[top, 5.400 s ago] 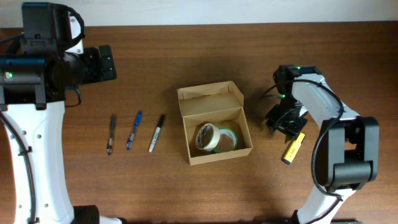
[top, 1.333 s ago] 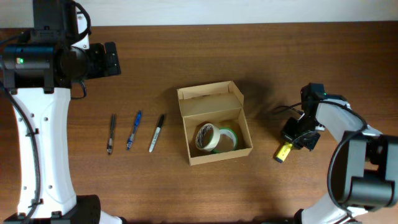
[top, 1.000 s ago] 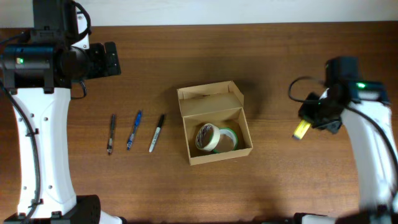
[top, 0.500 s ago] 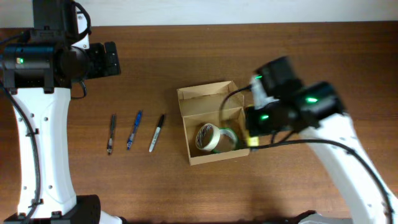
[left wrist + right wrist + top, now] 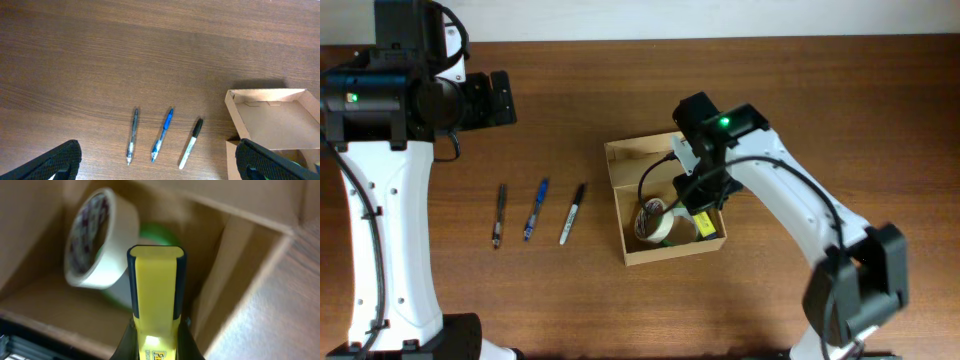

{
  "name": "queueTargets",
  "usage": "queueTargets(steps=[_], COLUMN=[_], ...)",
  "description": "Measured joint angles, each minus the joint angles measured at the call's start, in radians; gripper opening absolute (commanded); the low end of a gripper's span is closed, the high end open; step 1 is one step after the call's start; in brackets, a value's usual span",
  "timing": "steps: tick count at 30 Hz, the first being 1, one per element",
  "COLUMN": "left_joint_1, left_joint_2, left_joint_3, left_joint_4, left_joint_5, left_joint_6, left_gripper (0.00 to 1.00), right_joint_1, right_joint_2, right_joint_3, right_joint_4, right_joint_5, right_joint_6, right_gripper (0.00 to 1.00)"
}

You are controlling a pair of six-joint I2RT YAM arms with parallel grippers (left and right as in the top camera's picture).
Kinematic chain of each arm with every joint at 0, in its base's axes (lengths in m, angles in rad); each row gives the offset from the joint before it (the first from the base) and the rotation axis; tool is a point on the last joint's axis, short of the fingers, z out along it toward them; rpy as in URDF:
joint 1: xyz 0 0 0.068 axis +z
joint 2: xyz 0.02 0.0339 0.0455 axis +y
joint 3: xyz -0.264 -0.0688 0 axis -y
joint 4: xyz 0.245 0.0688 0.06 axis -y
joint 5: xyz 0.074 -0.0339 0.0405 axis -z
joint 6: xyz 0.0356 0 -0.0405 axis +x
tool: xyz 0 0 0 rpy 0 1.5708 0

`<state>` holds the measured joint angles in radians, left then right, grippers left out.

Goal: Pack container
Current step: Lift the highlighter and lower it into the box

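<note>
The right arm (image 5: 790,200) has swung in from the right side of the table (image 5: 840,90). The box (image 5: 620,215) sits open mid-table, directly under the right gripper (image 5: 703,208), which clamps a yellow highlighter (image 5: 157,295) over the tape (image 5: 97,240) inside. The left gripper (image 5: 495,97) gapes wide, well left of the box.

Three pens (image 5: 536,209), tape (image 5: 651,221), maybe highlighter (image 5: 155,295)

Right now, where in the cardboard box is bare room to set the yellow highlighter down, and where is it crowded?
Crowded: the front half of the open tan cardboard box, where a white tape roll and a green tape roll lean together. Bare: the floor strip between them and the hinged lid. Outside, the brown wooden table lies bare right of the box.
</note>
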<state>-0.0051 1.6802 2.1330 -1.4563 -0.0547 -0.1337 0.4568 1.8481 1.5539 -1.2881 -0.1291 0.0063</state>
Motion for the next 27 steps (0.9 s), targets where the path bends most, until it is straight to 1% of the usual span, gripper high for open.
queueTargets(steps=[4,12,24,26,27], left_joint_1=[0.0,0.0,0.0,0.0,0.0], left_joint_2=[0.0,0.0,-0.011,-0.024,-0.034], left_joint_3=[0.0,0.0,0.0,0.0,0.0], left_joint_4=[-0.009,-0.035,-0.04,-0.039,-0.038], left_joint_5=[0.0,0.0,0.0,0.0,0.0], left_joint_6=[0.0,0.0,0.007,0.01,0.011], left_gripper=[0.99,0.99,0.99,0.99,0.99], right_joint_1=[-0.009,-0.024,-0.147,-0.156,-0.157], right_joint_2=[0.061,0.07,0.07,0.07,0.07], right_joint_3=[-0.001,-0.001,-0.001,-0.001,-0.001], right_joint_4=[0.027,0.088,0.13,0.129,0.128], right_joint_5=[0.0,0.042,0.095,0.095,0.094], right_joint_6=[-0.021,-0.021,0.039,0.042,0.046], right_gripper=[0.04,0.04,0.04,0.09,0.15])
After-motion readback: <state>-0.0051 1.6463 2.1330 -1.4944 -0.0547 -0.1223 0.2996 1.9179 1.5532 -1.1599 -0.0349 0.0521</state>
